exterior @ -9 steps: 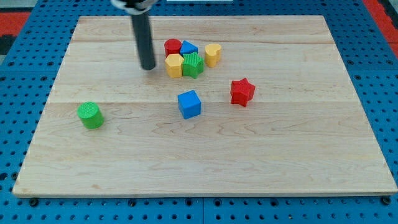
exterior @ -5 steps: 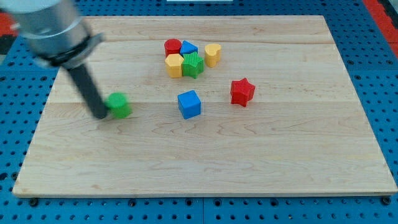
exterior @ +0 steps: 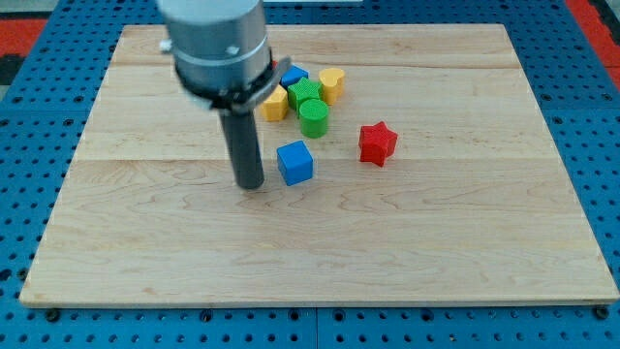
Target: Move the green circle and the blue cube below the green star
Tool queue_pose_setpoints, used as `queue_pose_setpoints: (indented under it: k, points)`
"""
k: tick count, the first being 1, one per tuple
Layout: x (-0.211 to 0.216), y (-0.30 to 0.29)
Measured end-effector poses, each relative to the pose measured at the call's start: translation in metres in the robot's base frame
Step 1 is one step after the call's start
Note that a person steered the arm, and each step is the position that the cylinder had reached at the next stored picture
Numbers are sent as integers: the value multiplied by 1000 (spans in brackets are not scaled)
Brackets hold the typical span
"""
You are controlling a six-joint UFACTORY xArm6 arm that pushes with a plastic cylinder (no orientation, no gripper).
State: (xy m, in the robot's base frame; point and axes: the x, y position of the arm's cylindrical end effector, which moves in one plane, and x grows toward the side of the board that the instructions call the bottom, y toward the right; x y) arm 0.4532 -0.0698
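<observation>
The green circle [exterior: 313,118] stands just below the green star [exterior: 303,94], touching it, near the view's top centre. The blue cube [exterior: 294,162] sits below the circle, apart from it. My tip [exterior: 251,183] rests on the board just left of the blue cube, a small gap between them. The arm's grey body hides part of the cluster's left side.
A yellow block [exterior: 274,105] lies left of the green star, a blue block [exterior: 293,76] above it and a yellow block [exterior: 331,84] to its right. A red star [exterior: 377,143] sits alone right of the blue cube. The wooden board [exterior: 465,223] lies on blue pegboard.
The green circle went from the board's left to just below the green star. My tip swept right with it and now stands left of the blue cube. The red block is now hidden.
</observation>
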Motion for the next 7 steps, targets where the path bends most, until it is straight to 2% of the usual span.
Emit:
queue_pose_setpoints:
  k: [1, 2, 3, 4, 5, 6, 7]
  points:
    - [-26, -8]
    - [21, 14]
    - [23, 91]
    - [-1, 93]
    - [17, 103]
    - [-12, 101]
    - [6, 71]
